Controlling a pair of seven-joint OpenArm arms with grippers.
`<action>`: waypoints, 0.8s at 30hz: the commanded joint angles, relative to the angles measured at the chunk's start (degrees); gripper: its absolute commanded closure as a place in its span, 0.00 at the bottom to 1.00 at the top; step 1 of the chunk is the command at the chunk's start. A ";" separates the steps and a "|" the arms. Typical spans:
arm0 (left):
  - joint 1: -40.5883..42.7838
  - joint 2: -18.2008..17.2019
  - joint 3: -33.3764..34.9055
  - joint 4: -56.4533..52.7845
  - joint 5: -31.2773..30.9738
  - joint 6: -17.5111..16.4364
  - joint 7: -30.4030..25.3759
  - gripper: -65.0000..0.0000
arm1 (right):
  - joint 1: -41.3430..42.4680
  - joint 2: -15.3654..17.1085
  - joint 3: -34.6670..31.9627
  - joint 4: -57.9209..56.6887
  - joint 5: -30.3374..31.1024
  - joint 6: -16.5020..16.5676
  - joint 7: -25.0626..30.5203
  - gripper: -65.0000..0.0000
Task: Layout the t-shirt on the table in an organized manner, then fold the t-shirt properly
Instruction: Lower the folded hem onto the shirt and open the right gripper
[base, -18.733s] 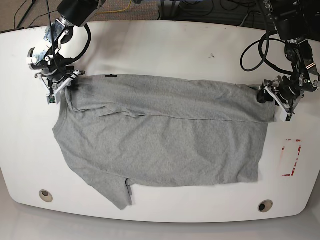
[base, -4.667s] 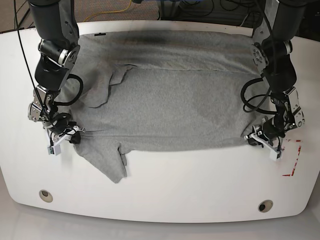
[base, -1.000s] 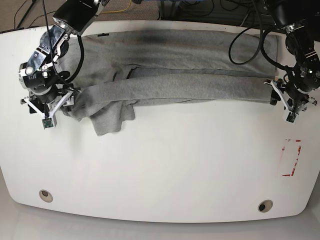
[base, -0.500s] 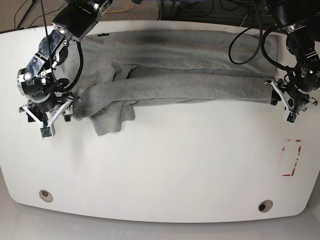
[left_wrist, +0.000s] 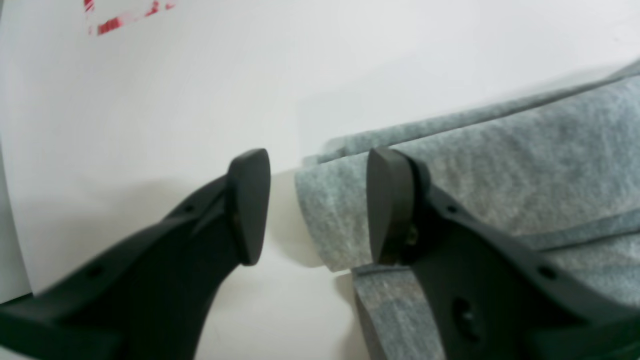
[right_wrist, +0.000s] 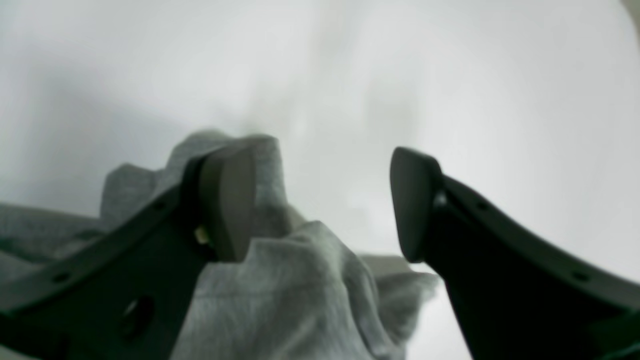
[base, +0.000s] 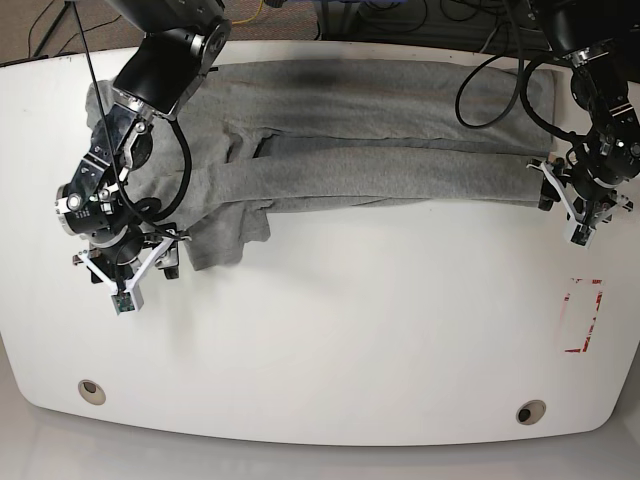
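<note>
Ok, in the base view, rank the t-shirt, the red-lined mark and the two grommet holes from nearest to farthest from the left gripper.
From the left gripper:
1. t-shirt, its folded edge right beside the gripper.
2. red-lined mark, below it.
3. right-hand grommet hole, at the table's near edge.
4. left-hand grommet hole, at the far corner across the table.

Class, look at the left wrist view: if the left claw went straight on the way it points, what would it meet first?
Probably the folded edge of the t-shirt, lying just ahead between the open left claw jaws; depth is uncertain.

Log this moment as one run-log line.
shirt: folded into band, far side of table | left claw: open at shirt's end | right claw: open over sleeve bunch
</note>
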 joint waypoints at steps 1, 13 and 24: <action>-0.74 -0.96 -0.23 0.90 -0.40 -0.01 -1.07 0.55 | 0.95 0.91 0.11 -2.35 0.44 -0.03 1.70 0.39; -0.74 -0.96 -0.40 0.81 -0.40 -0.01 -1.07 0.55 | -7.05 2.49 0.28 -0.24 0.44 -0.03 2.31 0.61; -0.74 -0.96 -0.40 0.81 -0.40 -0.01 -1.07 0.55 | -14.96 2.14 4.77 4.33 0.44 -0.03 2.31 0.61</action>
